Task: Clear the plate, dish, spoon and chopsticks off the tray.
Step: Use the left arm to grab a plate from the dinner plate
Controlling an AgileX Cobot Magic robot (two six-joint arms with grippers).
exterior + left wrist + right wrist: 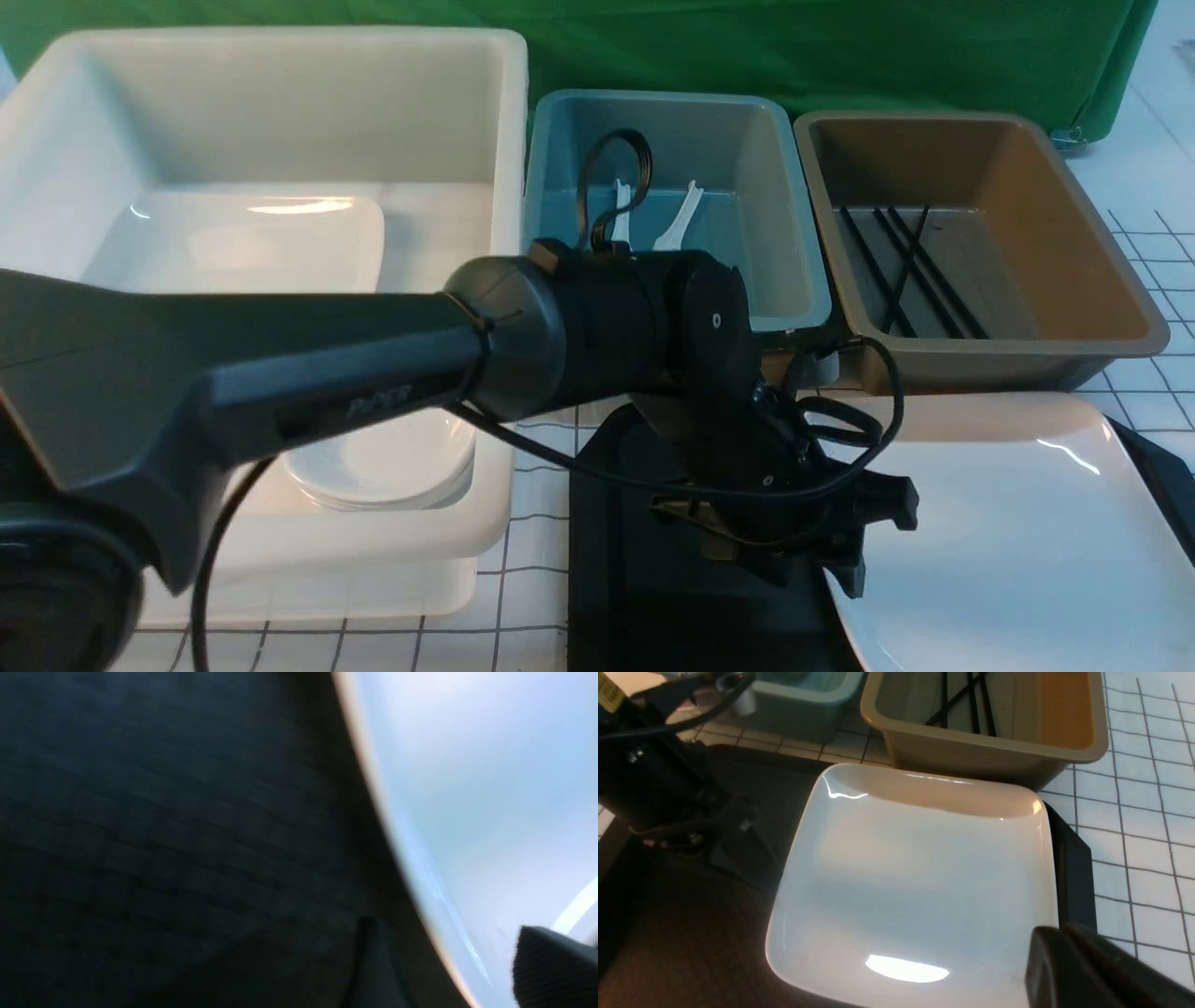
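The large white plate point(1008, 532) point(915, 882) lies on the black tray point(635, 579) point(691, 942). My left gripper point(873, 546) point(446, 933) is open astride the plate's left rim. One finger is over the tray point(163, 835) and the other over the plate point(467, 788). My right gripper point(1057, 938) is shut well above the plate; it is outside the front view. Two white spoons point(677, 219) lie in the teal bin, black chopsticks point(910, 271) point(966, 700) in the brown bin. No dish shows on the tray.
Behind the tray stand a teal bin point(794, 233) and a brown bin point(1102, 243). A big white bin point(280, 103) at the left holds white crockery. In front of it a lower white bin point(485, 523) holds white round dishes. My left arm hides part of the tray.
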